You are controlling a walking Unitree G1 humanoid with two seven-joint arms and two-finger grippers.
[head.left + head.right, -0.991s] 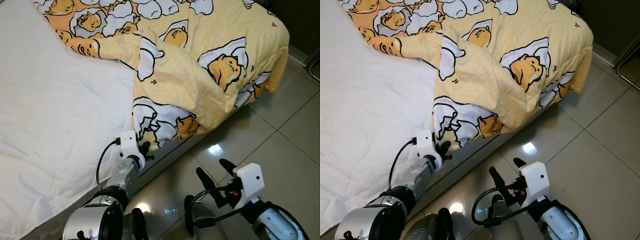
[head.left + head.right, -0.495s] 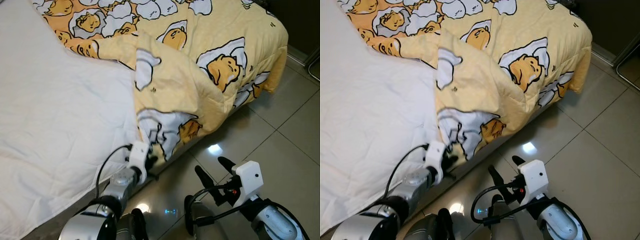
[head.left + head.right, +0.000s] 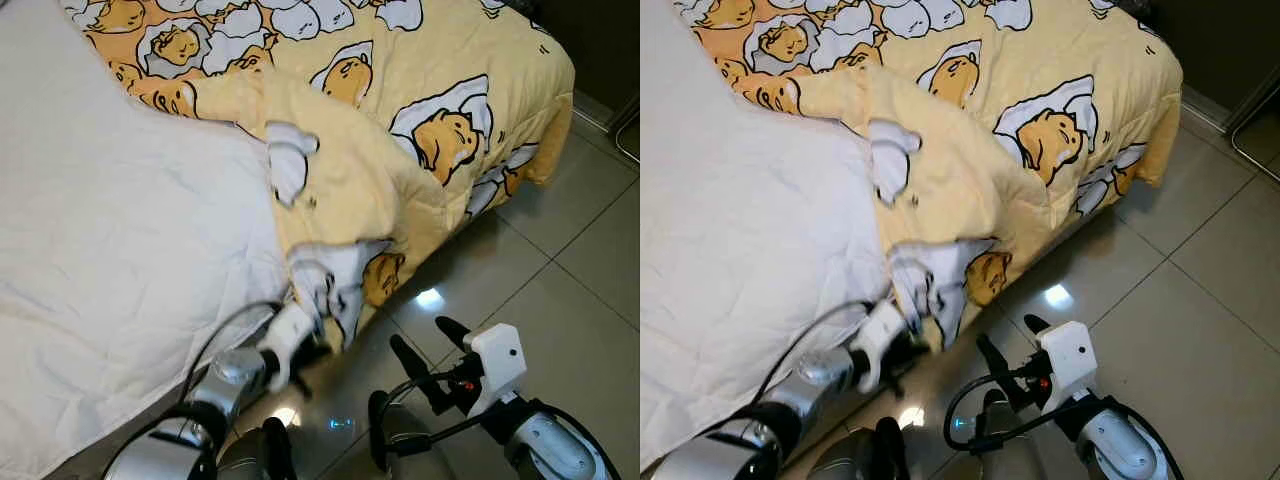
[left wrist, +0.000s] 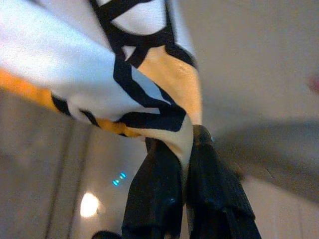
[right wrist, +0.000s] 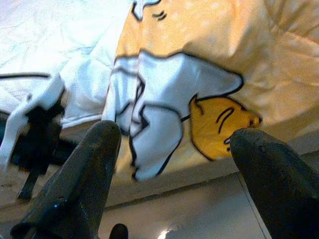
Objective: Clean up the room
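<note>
The quilt (image 3: 400, 110), yellow with a cartoon egg print, covers the far and right part of the bed (image 3: 110, 230) and hangs over its right edge toward the tiled floor (image 3: 560, 290). Its near corner is bunched and drawn down off the side of the bed, where the left gripper (image 3: 318, 345) has it clamped: in the left wrist view the two black fingers (image 4: 204, 174) are pressed together on a fold of the printed cloth, white, orange and black-lined. The pulled corner shows a white patch and an orange figure just above the gripper, and the cloth behind it is rucked into a ridge running up over the white sheet (image 3: 90, 300). That sheet lies bare on the left and near part of the bed, wrinkled. The right gripper (image 3: 428, 353) is held high over the floor, near the bed's edge and apart from the quilt, its fingers (image 5: 84, 174) spread wide with nothing between them; its wrist view looks past them to the hanging corner and the left gripper. A light reflects off the tiles beside the bed.
</note>
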